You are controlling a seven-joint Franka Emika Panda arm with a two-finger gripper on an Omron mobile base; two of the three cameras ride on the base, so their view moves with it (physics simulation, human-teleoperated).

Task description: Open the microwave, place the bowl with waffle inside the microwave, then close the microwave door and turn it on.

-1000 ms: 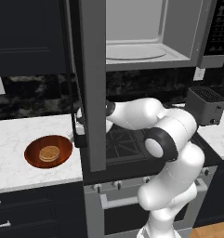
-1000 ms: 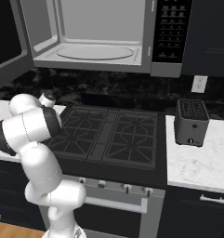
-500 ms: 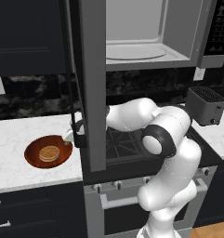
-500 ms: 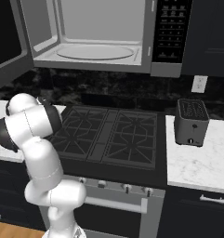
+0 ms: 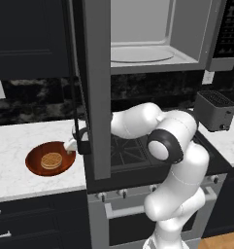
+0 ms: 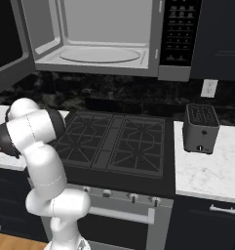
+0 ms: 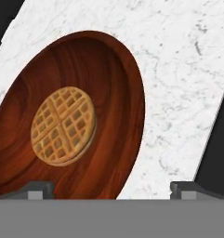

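A dark kitchen with black cabinets, a black speckled backsplash and a white marble bench (image 5: 21, 182) running either side of a black stove (image 6: 114, 141).

On the left stretch of bench sits the bowl (image 5: 36, 164), reddish-brown and shallow, with the waffle (image 5: 52, 160) lying flat in its middle. In the hand view the bowl (image 7: 118, 116) takes up the left half, the waffle (image 7: 63, 125) resting left of its centre, bare marble to the right.

Just right of the bowl, the gripper (image 5: 72, 145) hangs at the bowl's rim, partly hidden behind the microwave door (image 5: 96, 87), which stands swung out edge-on toward the camera. The jaws are spread wide, with nothing between them; one fingertip stands over the bowl, the other over the marble.

Above the stove, the microwave (image 6: 109, 34) is open, its light grey cavity and round turntable (image 6: 99, 54) exposed. On the right bench stands a grey toaster (image 6: 201, 128).
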